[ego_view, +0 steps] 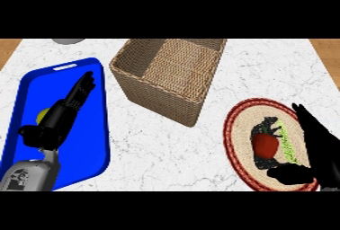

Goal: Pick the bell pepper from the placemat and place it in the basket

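While right robot hand (312, 155) cups open around bell pepper (267, 144) on placemat (240, 117), left robot hand (63, 112) rests released

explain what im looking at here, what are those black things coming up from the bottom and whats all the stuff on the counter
This is one picture, taken as if from a humanoid robot's head, looking steeply down at a white marble counter. The black things are the robot's two hands on grey forearms. The left hand rests open over a blue rectangular tray; something yellow peeks out beside it, too hidden to name. The right hand is open beside a red bell pepper, its thumb near the pepper's lower side, but nothing is held yet. The pepper lies on a round woven placemat with a red rim. In the middle stands a square brown wicker basket, with nothing showing inside. A grey object is cut off at the top edge.
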`<state>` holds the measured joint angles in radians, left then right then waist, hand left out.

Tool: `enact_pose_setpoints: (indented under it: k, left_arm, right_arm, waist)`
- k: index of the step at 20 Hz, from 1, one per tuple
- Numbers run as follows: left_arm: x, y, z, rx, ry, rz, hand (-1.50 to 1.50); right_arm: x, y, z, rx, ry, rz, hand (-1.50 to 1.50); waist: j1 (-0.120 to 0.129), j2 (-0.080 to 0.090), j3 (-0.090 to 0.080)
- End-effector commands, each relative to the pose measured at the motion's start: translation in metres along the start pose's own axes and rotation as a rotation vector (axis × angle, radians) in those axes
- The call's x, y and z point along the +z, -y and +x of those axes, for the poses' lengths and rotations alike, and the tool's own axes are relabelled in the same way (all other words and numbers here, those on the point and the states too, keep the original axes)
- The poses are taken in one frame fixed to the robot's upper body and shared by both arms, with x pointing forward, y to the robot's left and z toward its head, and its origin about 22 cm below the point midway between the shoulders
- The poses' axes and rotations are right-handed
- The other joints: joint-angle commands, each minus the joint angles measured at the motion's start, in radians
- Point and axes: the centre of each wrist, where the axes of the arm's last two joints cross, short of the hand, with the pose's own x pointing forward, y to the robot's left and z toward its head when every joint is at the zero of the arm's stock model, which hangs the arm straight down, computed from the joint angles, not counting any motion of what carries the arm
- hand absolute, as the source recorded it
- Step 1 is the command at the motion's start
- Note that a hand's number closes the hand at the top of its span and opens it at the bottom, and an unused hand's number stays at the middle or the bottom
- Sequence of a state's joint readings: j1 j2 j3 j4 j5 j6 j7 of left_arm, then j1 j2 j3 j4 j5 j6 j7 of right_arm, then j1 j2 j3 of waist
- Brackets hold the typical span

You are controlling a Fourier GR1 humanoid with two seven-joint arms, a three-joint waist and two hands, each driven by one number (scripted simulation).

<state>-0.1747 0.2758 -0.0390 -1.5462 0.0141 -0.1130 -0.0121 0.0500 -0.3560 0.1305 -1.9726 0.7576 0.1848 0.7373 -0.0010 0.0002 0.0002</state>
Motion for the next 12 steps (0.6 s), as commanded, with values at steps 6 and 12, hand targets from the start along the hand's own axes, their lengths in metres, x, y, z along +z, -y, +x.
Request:
enact_pose_setpoints:
  k: [6,12]
  left_arm:
    - [-0.001,-0.004,0.007,0.006,-0.001,-0.002,0.0]
    - [0.003,0.005,-0.011,-0.005,-0.002,0.002,0.0]
  right_arm:
    - [0.008,0.006,0.013,-0.049,0.07,0.005,-1.5]
    - [-0.004,-0.012,0.023,0.012,0.014,0.005,-1.5]
  waist:
    - [-0.001,-0.001,0.0]
    - [0.0,0.0,0.0]
